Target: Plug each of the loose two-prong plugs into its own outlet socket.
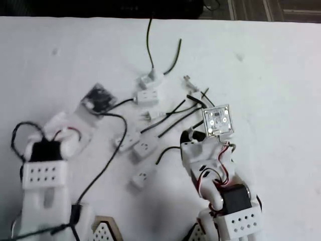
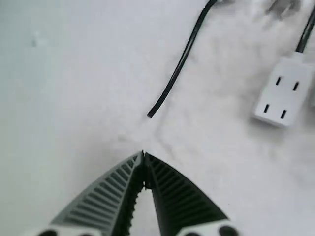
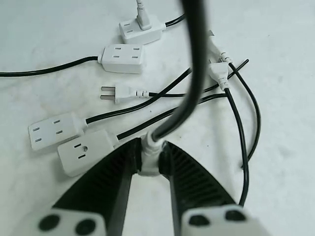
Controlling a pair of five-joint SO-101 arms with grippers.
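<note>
My right gripper (image 3: pixel 150 146) is clamped on a white plug (image 3: pixel 147 167), whose black cord (image 3: pixel 194 73) rises away from it. Just ahead lies a loose two-prong plug (image 3: pixel 123 92), flat on the surface (image 3: pixel 49 29) — my marker. Beyond that plug sits a free socket (image 3: pixel 123 58), and past it a filled socket (image 3: pixel 141 29) with a plug standing in it. To the left of my right gripper lie a twin socket (image 3: pixel 51 130) and a round-holed socket (image 3: pixel 83 150), side by side. My left gripper (image 2: pixel 144 164) is well apart from the marker — fingers pressed together on nothing, with a white socket block (image 2: pixel 284 96) near it.
</note>
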